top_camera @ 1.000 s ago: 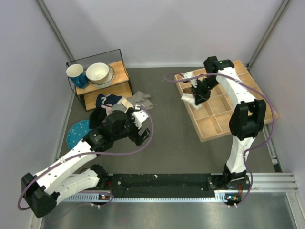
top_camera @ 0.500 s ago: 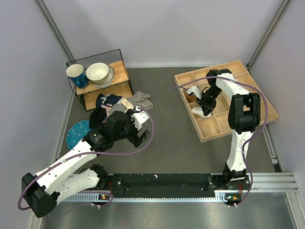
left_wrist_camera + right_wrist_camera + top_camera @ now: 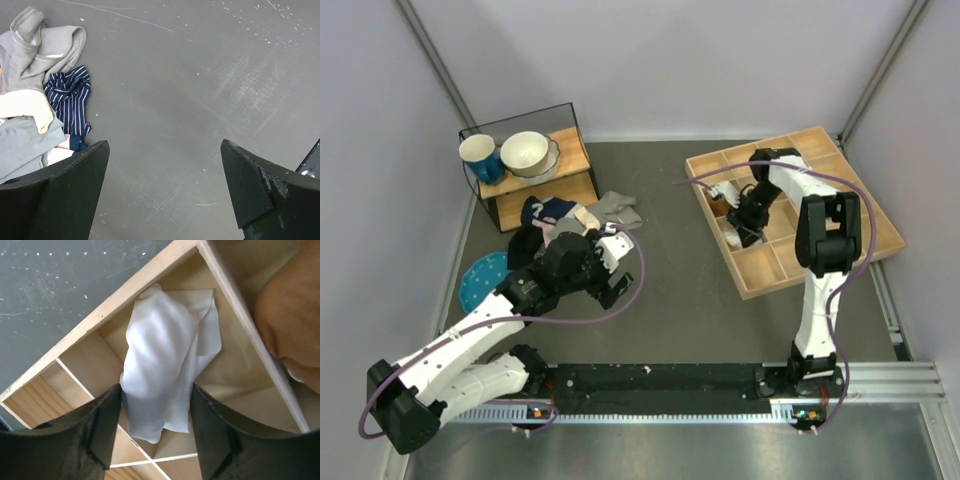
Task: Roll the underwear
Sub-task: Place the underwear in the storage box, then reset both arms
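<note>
My right gripper (image 3: 156, 405) is down in a compartment of the wooden divider tray (image 3: 100, 320), its jaws opening to release a loosely bunched white underwear (image 3: 165, 365). In the top view the right gripper (image 3: 745, 222) is at the tray's left middle compartments. My left gripper (image 3: 165, 185) is open and empty, hovering over bare table just right of a pile of underwear: a navy striped pair (image 3: 70, 97), a grey pair (image 3: 40, 45) and a cream piece (image 3: 25, 107). The pile (image 3: 565, 215) lies beside the left gripper (image 3: 610, 272).
A brown rolled garment (image 3: 295, 335) fills the neighbouring tray compartment. The tray (image 3: 840, 200) lies at the right back. A wire-frame shelf (image 3: 535, 175) with a blue cup (image 3: 480, 157) and a white bowl (image 3: 527, 152) stands at the back left. A teal cloth (image 3: 480, 278) lies at the left.
My right gripper has carried the white underwear from the tray's left edge further in and lowered it into a compartment. The left arm has barely moved.
</note>
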